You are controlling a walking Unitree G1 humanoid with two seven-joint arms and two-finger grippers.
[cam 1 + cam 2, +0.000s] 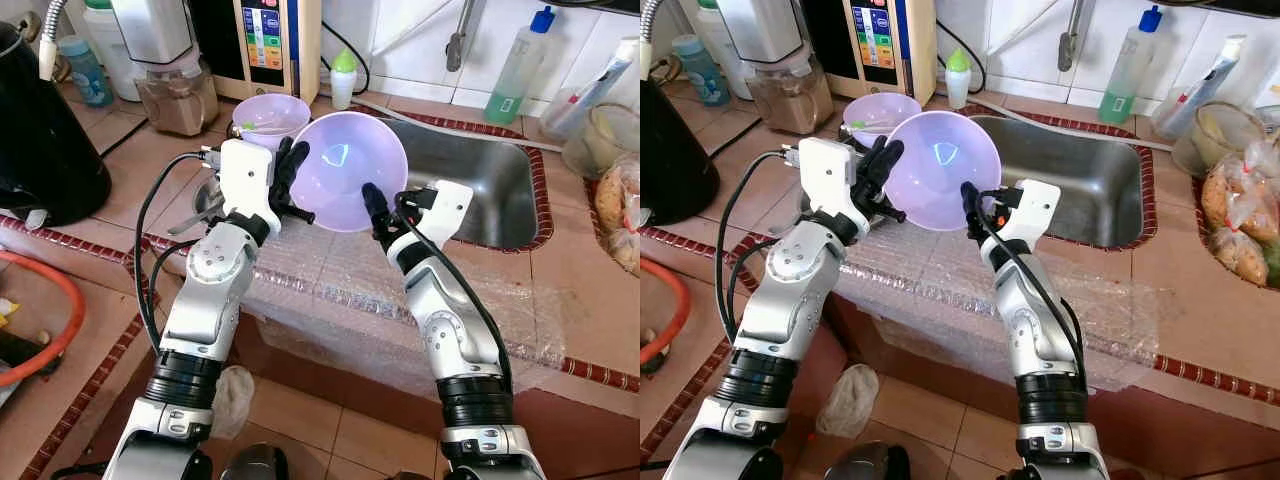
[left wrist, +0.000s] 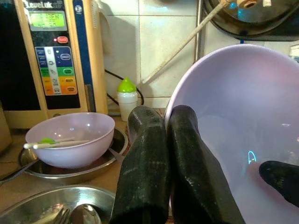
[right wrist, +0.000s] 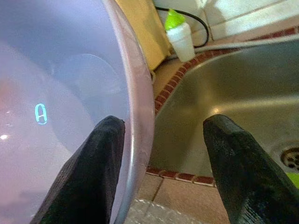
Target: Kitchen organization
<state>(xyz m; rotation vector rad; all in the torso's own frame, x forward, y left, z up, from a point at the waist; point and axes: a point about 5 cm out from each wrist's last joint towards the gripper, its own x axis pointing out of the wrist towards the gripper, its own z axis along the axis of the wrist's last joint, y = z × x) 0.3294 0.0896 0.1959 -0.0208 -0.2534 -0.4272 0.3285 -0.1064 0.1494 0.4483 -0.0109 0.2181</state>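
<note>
Left gripper alone is holding up one big bowl beside the sink.
Left gripper is pinching its rim with fingers together; right gripper is straddling the rim, fingers apart. Bowl looks light, stiff, slippery plastic; rim is the best hold.

— What is the big bowl like?
— Pale lilac plastic, glossy, empty; tipped on edge with its open side facing the robot; raised over the near left corner of the sink.
— And the smaller bowl?
— Same lilac; upright, left of the sink.
</note>
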